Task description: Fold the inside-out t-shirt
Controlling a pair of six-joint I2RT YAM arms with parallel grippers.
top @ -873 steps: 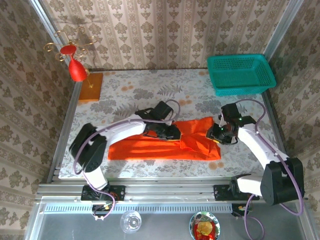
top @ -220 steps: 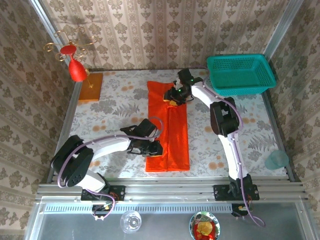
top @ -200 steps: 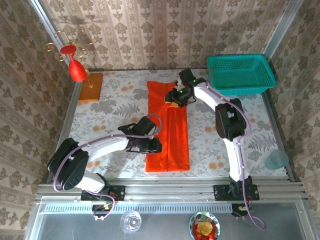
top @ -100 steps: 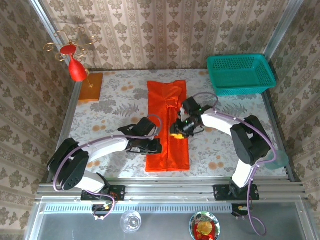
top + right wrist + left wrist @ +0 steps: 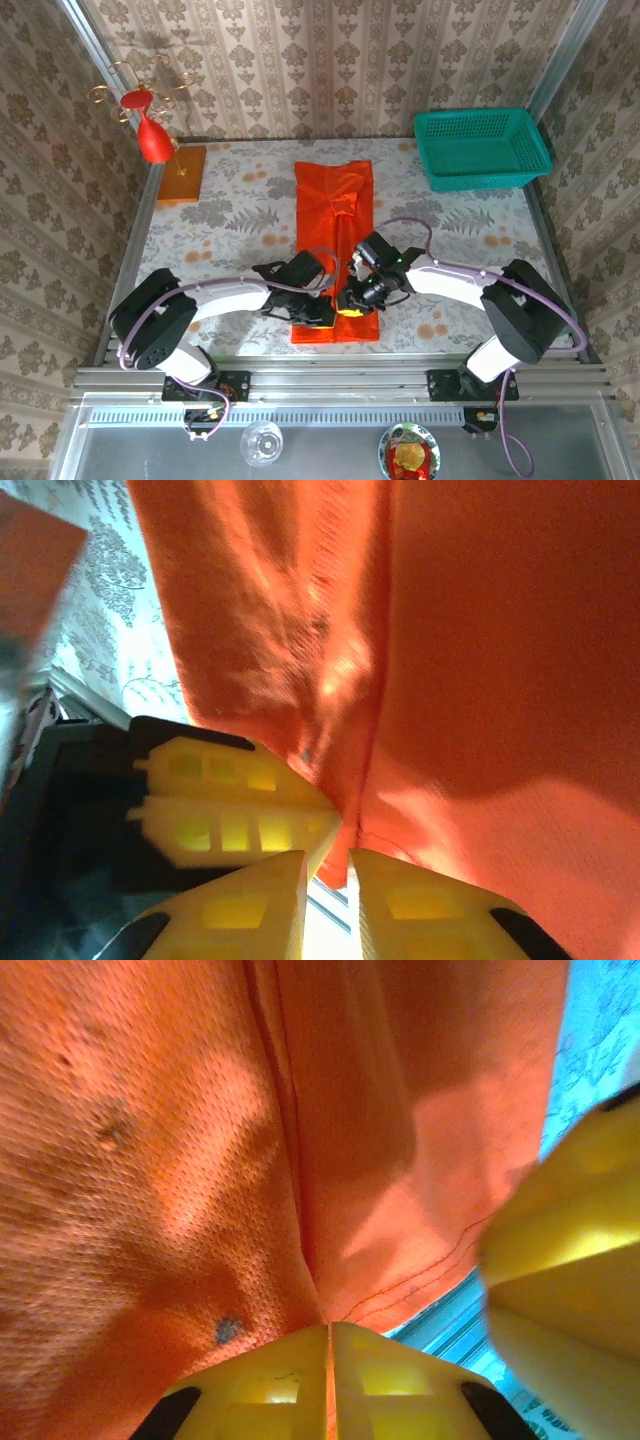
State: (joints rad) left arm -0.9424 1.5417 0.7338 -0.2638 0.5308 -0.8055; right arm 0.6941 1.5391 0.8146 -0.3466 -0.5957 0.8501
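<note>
The inside-out t-shirt [image 5: 335,200] lies as a long, narrow orange-red strip running from the far middle of the table toward the near edge. Both grippers meet at its near end. My left gripper [image 5: 325,308] sits on the strip's left side, my right gripper [image 5: 352,300] just beside it on the right. In the left wrist view the left gripper [image 5: 330,1328] is shut, a thin line of the t-shirt [image 5: 150,1110] pinched between its yellow fingers. In the right wrist view the right gripper [image 5: 348,855] stands almost closed above the t-shirt [image 5: 480,630].
A teal basket [image 5: 482,147] stands at the back right. At the back left are a red ornament [image 5: 152,135] on a gold wire stand and an orange board [image 5: 182,172]. A metal rail [image 5: 340,380] runs along the near edge.
The shirt lay crosswise earliest and now lies lengthwise. In the last second my right gripper came from its far end to its near end and closed; my left gripper shifted right onto the cloth.
</note>
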